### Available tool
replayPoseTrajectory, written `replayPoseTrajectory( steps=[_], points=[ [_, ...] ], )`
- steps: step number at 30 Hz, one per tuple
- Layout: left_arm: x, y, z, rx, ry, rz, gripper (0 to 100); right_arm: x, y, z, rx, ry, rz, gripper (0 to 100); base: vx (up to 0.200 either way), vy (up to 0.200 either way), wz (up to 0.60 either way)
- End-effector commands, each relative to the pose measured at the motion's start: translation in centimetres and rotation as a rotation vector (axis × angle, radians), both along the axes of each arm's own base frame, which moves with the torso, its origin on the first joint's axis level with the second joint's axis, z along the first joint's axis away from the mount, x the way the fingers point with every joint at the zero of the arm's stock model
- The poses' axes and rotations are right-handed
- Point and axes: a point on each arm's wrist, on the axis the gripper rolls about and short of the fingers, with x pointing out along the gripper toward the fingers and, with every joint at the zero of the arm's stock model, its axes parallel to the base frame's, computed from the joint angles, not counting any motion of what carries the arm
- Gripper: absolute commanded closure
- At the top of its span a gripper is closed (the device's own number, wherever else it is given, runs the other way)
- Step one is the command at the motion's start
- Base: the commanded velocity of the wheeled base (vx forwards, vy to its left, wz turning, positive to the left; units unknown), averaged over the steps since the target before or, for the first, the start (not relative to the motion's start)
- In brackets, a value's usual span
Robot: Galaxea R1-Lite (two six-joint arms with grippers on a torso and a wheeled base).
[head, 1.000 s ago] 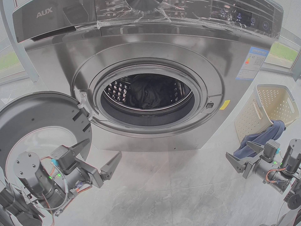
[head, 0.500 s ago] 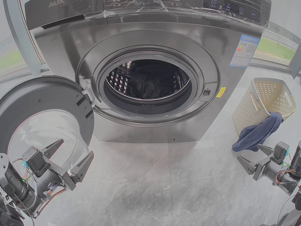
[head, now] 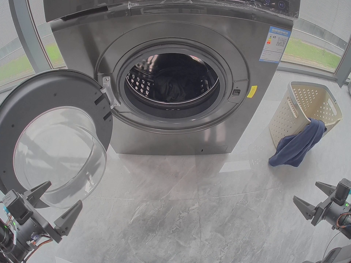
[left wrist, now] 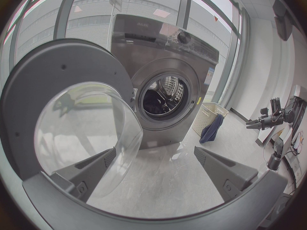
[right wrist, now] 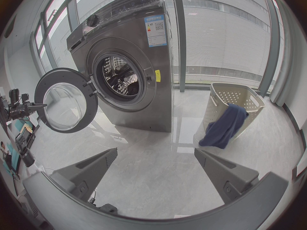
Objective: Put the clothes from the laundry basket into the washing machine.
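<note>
- Marble floor (head: 190,209); right of the open washing machine (head: 175,30), a navy garment (head: 296,147) drapes over the laundry basket (head: 281,121).
- Left gripper (head: 63,193) and right gripper (head: 307,191) gape empty; I judge fetching that garment comes next.

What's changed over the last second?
The camera has backed away from the washing machine; the things did not move. The left gripper and right gripper, both open and empty, drew back toward the robot. Unchanged: door open, dark clothes in the drum, blue garment draped over the laundry basket.

washing machine (head: 175,30) — door (head: 55,92) open, dark clothes (head: 172,84) inside | laundry basket (head: 283,119) — beige, upright, navy garment (head: 298,147) draped over rim
</note>
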Motion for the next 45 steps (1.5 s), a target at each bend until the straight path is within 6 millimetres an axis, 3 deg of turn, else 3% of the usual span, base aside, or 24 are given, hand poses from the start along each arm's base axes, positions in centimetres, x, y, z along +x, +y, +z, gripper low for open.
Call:
replayPoseTrajectory(
  steps=[1, 10, 16, 22, 30, 33, 36, 45],
  points=[
    [-3.4, 2.6, -0.5, -0.054, -0.084, 0.060, 0, -4.1, -1.9, 0.0, 0.035, -0.109, -0.060, 0, 0.000, 0.000, 0.00],
    [-6.7, 4.3, -2.5, -0.069, -0.115, 0.091, 0, -7.8, -3.2, -1.2, 0.049, -0.199, -0.174, 0, -0.067, 0.000, 0.00],
    [-9.1, 4.9, -5.5, -0.059, -0.100, 0.142, 0, -9.8, -3.5, -2.5, 0.064, -0.272, -0.243, 0, 0.000, -0.033, 0.00],
    [-9.1, 4.9, -5.6, -0.138, -0.073, 0.162, 0, -11.4, -3.3, -4.7, 0.028, -0.243, -0.277, 0, 0.000, -0.167, 0.00],
    [-9.0, 5.1, -5.6, -0.169, -0.054, 0.271, 0, -11.4, -3.2, -4.8, 0.004, -0.238, -0.271, 0, 0.000, 0.000, 0.00],
    [-8.6, 4.8, -5.5, -0.102, -0.012, 0.325, 0, -11.4, -3.2, -4.8, 0.004, -0.238, -0.271, 0, 0.000, 0.000, 0.00],
    [-8.7, 4.5, -5.8, 0.015, -0.024, 0.271, 0, -11.4, -3.2, -4.8, 0.004, -0.239, -0.271, 0, 0.000, 0.000, 0.00],
    [-8.8, 4.4, -6.2, 0.009, 0.007, 0.289, 0, -11.3, -3.2, -4.8, 0.003, -0.244, -0.258, 0, 0.000, 0.000, 0.00]
  ],
)
